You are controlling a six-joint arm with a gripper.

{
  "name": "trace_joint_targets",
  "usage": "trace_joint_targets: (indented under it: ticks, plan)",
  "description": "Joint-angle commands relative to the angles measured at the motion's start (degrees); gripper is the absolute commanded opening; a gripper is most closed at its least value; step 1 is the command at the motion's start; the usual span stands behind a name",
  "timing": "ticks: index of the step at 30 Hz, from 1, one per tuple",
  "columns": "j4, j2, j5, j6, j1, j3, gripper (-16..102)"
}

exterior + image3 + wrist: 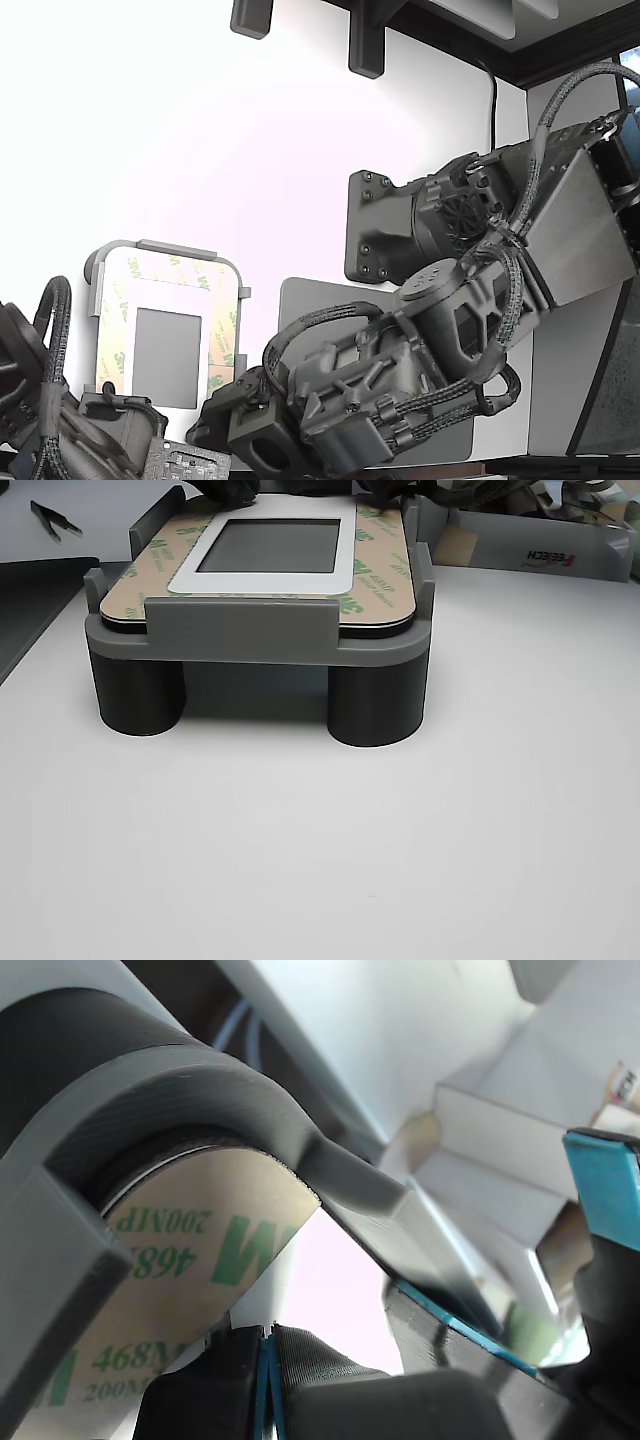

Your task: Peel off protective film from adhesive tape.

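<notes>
The light grey rounded frame (150, 248) holds a white plate (190, 580) with a plain grey rectangle (167, 355) in its middle. The adhesive tape borders the plate and is faced with the pale tan protective film (218, 330) printed with green 3M logos. The film lies flat in the other view (385, 570). My gripper (222, 412) is at the frame's near right corner in the exterior view. In the wrist view the film (190, 1260) shows at a rounded frame corner (200, 1080). My gripper (268, 1345) has its dark jaws pressed together by the film's edge; I see nothing between them.
A large dark grey rounded mat (320, 300) lies under my arm. A second arm (60, 430) sits at the exterior view's lower left, by the frame's other near corner. Black tweezers (55, 518) and a grey box (540, 540) lie behind the frame, which stands on dark legs (375, 700).
</notes>
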Motion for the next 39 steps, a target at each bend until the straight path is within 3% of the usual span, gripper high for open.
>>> trace_joint_targets:
  ticks: [1,39]
  plan:
    - [-0.5,1.8,0.0,0.0,-0.4,-1.0,-10]
    - [0.6,4.1,-0.2,-0.2,-0.1,0.1,-10]
